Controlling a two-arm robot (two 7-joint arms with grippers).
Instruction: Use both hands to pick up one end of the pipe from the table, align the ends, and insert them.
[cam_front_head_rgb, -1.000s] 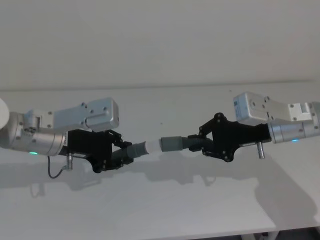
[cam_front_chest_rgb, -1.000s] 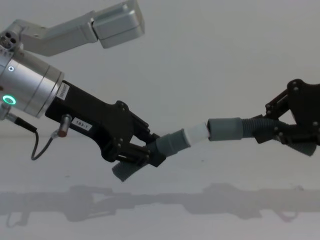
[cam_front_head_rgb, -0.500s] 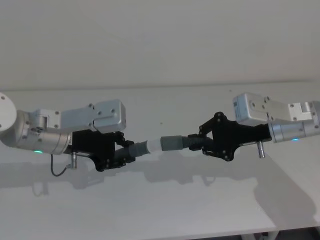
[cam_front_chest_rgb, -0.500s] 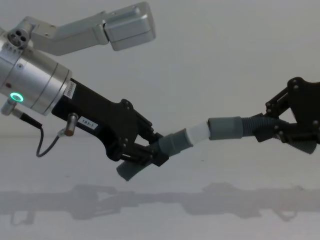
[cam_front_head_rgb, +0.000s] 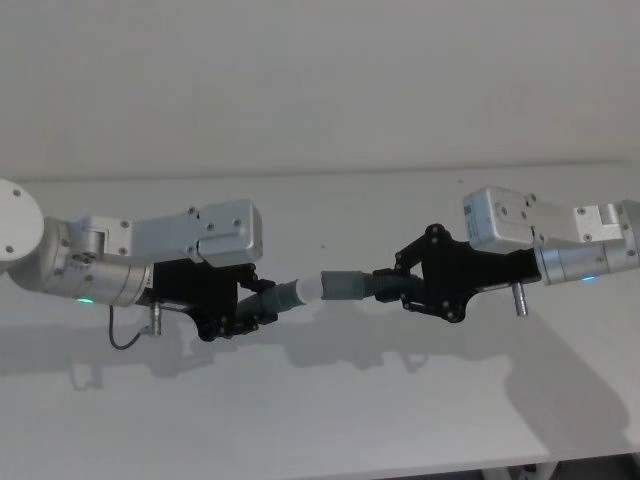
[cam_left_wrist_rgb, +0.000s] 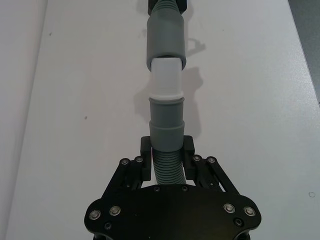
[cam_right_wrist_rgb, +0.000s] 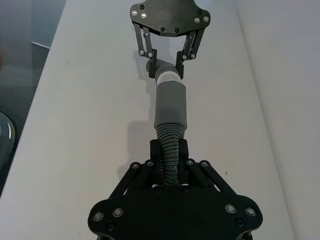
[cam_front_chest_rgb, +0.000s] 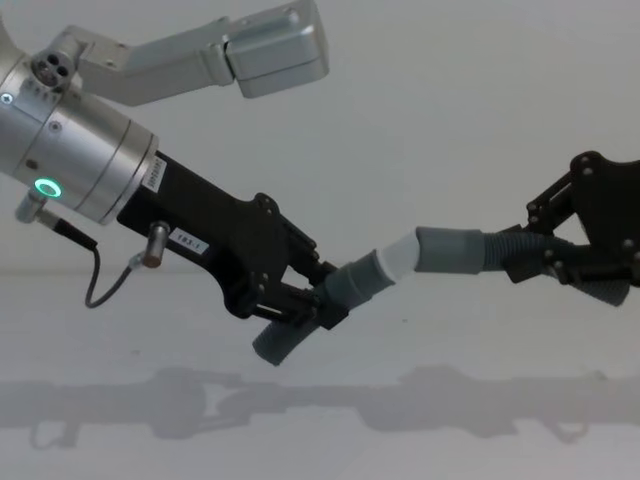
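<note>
Holding both pieces above the table (cam_front_head_rgb: 330, 420), my left gripper (cam_front_head_rgb: 238, 312) clamps the white-tipped piece (cam_front_head_rgb: 285, 296), my right gripper (cam_front_head_rgb: 405, 290) the hollow cuff (cam_front_head_rgb: 343, 285); tip just entering. Next I'd push straight together.

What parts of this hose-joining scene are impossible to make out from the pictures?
- How deep the white tip sits in the wider cuff: the cuff's wall covers it in every view.
- The right claw in the chest view: its body is cut off by the picture's right edge.
- In the left wrist view, the far hose runs off the top edge.
</note>
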